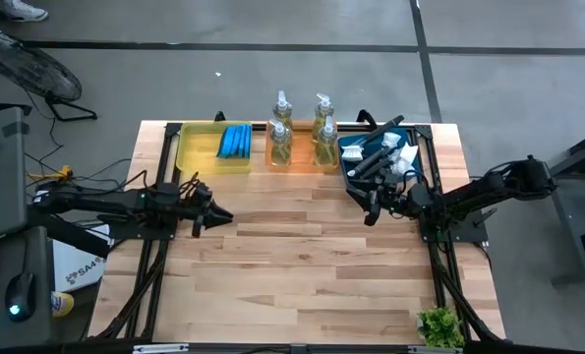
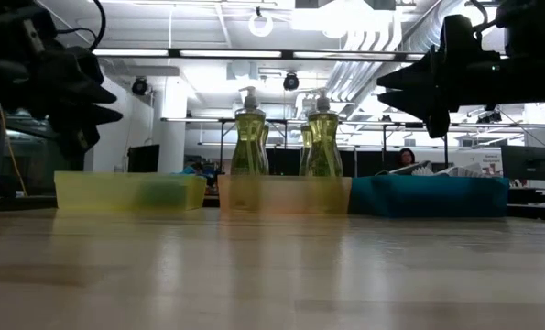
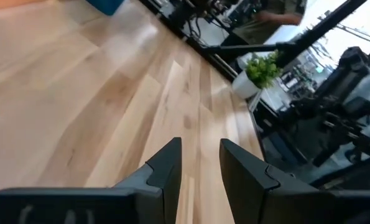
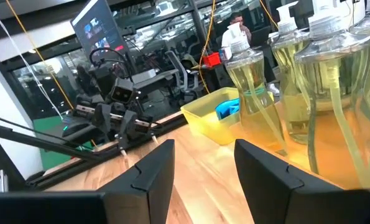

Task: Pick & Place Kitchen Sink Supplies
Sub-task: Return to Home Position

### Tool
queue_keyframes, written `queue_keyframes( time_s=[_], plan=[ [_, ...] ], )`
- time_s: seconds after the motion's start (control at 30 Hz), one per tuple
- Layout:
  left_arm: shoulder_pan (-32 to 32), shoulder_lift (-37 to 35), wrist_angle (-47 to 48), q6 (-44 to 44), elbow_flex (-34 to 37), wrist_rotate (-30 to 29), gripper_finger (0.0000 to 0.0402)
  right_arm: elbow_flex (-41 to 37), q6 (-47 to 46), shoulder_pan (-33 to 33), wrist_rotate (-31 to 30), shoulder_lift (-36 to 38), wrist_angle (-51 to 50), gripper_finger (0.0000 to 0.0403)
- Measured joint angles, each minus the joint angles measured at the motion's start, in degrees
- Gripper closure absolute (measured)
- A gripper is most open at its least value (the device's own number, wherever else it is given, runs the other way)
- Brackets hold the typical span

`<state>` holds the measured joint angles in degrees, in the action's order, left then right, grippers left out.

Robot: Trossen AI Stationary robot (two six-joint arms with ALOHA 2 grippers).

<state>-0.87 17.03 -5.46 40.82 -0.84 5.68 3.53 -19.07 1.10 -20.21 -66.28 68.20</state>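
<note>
Evidently sorted, with sponges (image 1: 235, 141) in the yellow tray (image 1: 186, 157) at 11 o'clock, soap bottles (image 1: 281, 138) at 12 and brushes (image 1: 376, 160) at 1, so left jaws at 9, narrowly parted, and right jaws at 3, wider, hang empty.

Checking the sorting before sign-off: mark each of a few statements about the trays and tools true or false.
The blue sponges lie in the yellow tray. True.
The dish brushes lie in the blue tray. True.
The soap bottles stand in the blue tray. False: they stand in the orange tray.
The left tool holds a sponge. False: it is open and empty, above bare table.
The right tool is open and empty. True.
</note>
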Motion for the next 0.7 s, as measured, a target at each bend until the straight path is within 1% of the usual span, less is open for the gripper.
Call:
queue_keyframes(
  time_s=[0.1,0.7],
  plan=[
    [-0.3,-0.8,0.4,0.0,0.0,0.1,0.0296,0.0,-0.1,0.0,0.0,0.0,0.0,0.0242],
    [-0.3,-0.8,1.1,0.0,0.0,-0.3,0.0296,0.0,0.0,0.0,0.0,0.0,0.0,0.0242]
  ],
)
